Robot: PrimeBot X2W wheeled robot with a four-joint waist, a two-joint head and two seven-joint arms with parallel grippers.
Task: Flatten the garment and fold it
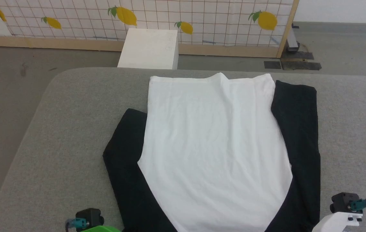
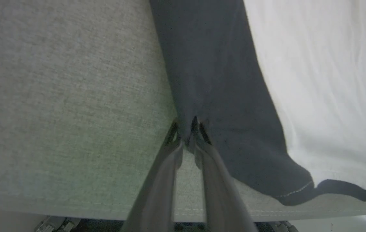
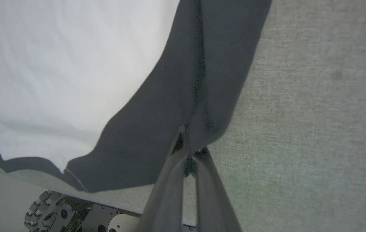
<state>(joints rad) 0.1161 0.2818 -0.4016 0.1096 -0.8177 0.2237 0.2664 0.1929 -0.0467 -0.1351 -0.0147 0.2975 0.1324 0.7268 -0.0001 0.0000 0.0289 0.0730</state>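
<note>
Where the grey floor (image 1: 8, 96) ends at the far left, a wide bench (image 1: 57, 145) begins. It is covered in grey woven fabric and has a rounded corner.

At the near left of the bench, the left wrist view shows the left fingers (image 2: 163, 174) reaching onto the black left side of the garment (image 1: 215, 145). Their tips sit at its outer edge. A narrow gap shows between them, and a small pucker of black cloth is gathered into it. I cannot tell whether they are gripping it or have let go.

The garment lies spread across the middle of the bench. It has a broad white panel in the centre, a shorter black strip along its left side, and a longer black strip along its right. Soft ripples cross the white cloth. Its near end reaches the bench's near edge, where white stitching shows along the black hem.

Beyond the far edge, a white box (image 1: 150, 48) stands on the floor. Behind it is a gridded panel printed with yellow lemons (image 1: 202, 19).

At the near right, the right wrist view shows the right fingers (image 3: 170, 187) pressed together, pinching a fold at the outer edge of the black right side. Grey bench fabric stretches away to the right of them.
</note>
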